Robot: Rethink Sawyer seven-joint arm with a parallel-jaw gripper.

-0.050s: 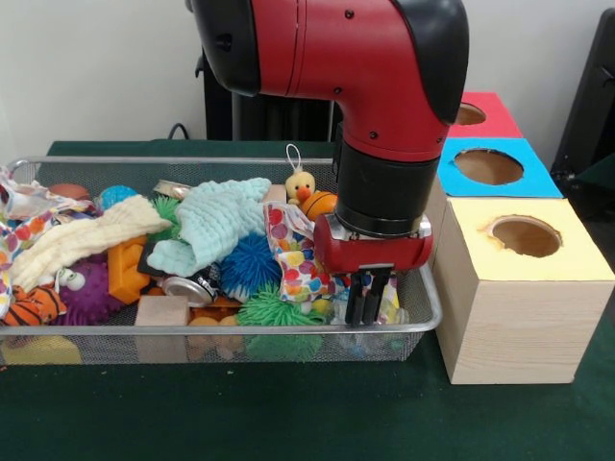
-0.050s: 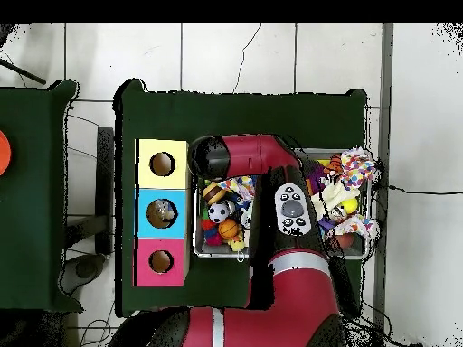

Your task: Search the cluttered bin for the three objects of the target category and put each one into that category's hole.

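Front view: my gripper (image 1: 369,296) hangs at the right end of the wire bin (image 1: 221,329), its dark fingers (image 1: 356,298) close together and pointing down among the clutter; whether they hold anything I cannot tell. Just to their left lies a spotted cloth bag (image 1: 293,252), then a blue spiky ball (image 1: 249,264) and a green spiky ball (image 1: 272,311). A pale blue cloth (image 1: 216,221) lies on the heap. Farther back sit a yellow duck (image 1: 301,184) and a small basketball (image 1: 319,204). To the right of the bin stands the yellow-topped box (image 1: 524,288) with its hole (image 1: 524,235); the blue box (image 1: 492,168) and red box (image 1: 485,113) stand behind.

Overhead view: my arm (image 2: 271,226) covers the bin's middle. The three holes, yellow (image 2: 162,164), blue (image 2: 162,211) and red (image 2: 161,261), line the bin's left side.
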